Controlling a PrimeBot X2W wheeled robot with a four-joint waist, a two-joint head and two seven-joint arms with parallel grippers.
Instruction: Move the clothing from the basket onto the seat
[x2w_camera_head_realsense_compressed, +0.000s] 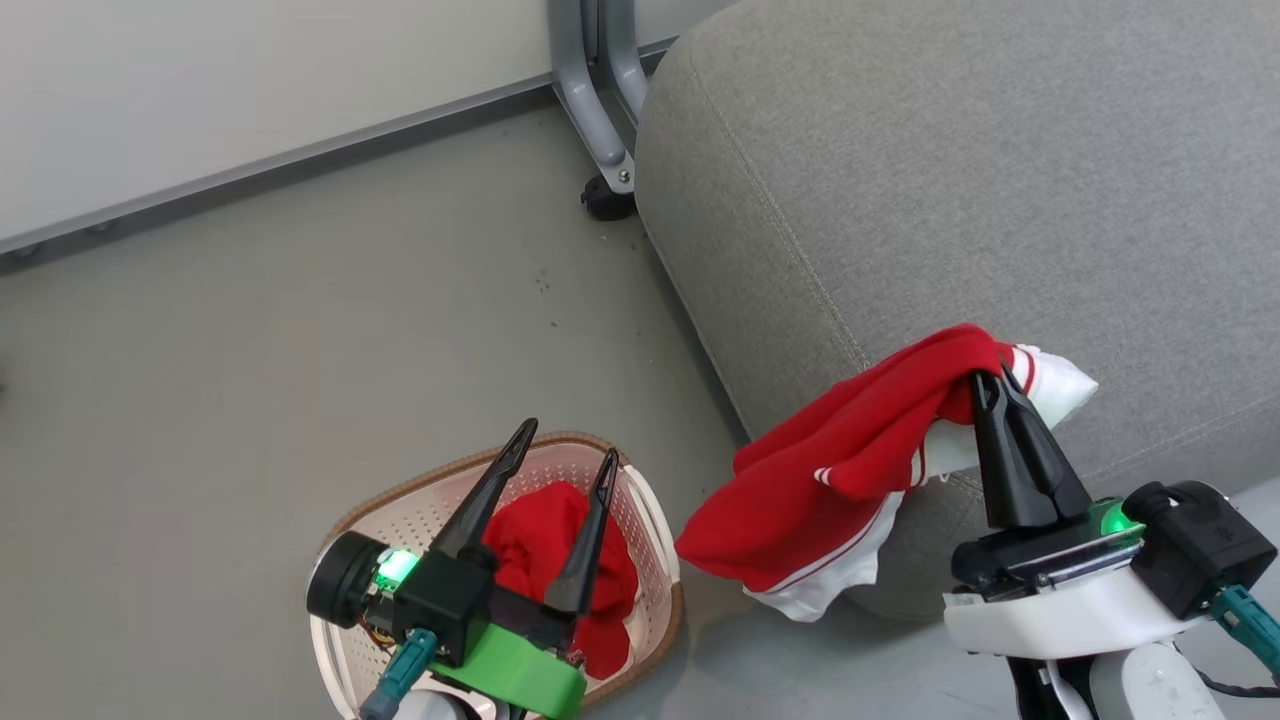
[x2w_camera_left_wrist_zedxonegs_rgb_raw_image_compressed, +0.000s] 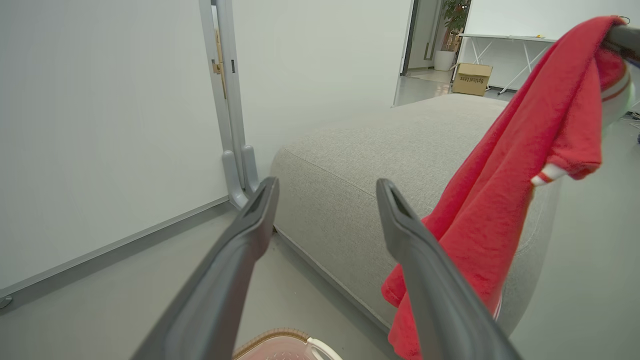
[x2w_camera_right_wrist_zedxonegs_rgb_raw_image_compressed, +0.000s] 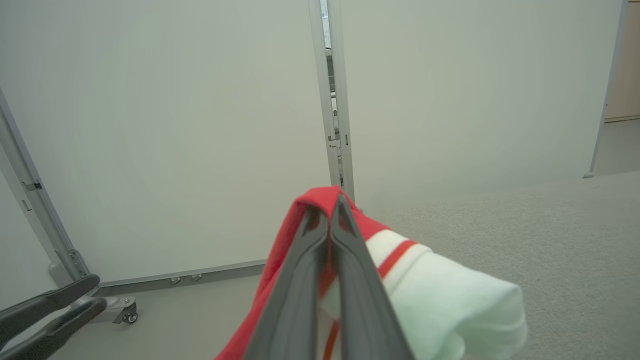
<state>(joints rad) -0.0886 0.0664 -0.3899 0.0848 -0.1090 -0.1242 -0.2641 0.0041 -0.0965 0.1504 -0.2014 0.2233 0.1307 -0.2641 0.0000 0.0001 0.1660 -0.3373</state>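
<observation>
Red shirt (x2w_camera_head_realsense_compressed: 860, 450) is soft and floppy; right claw (x2w_camera_head_realsense_compressed: 985, 380) pinches its bunched top. Left claw (x2w_camera_head_realsense_compressed: 569, 440) gapes wide above basket (x2w_camera_head_realsense_compressed: 425, 505).

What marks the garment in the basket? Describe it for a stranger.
Find the big grey seat; on the floor off its corner stands the cream basket with a brown rim. The crumpled red garment lies inside, below the open left gripper. Unlike the other red garment, pinched by the right gripper, nothing holds it.

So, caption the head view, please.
Right pincer holds one red garment by the seat; another garment lies in the basket.
</observation>
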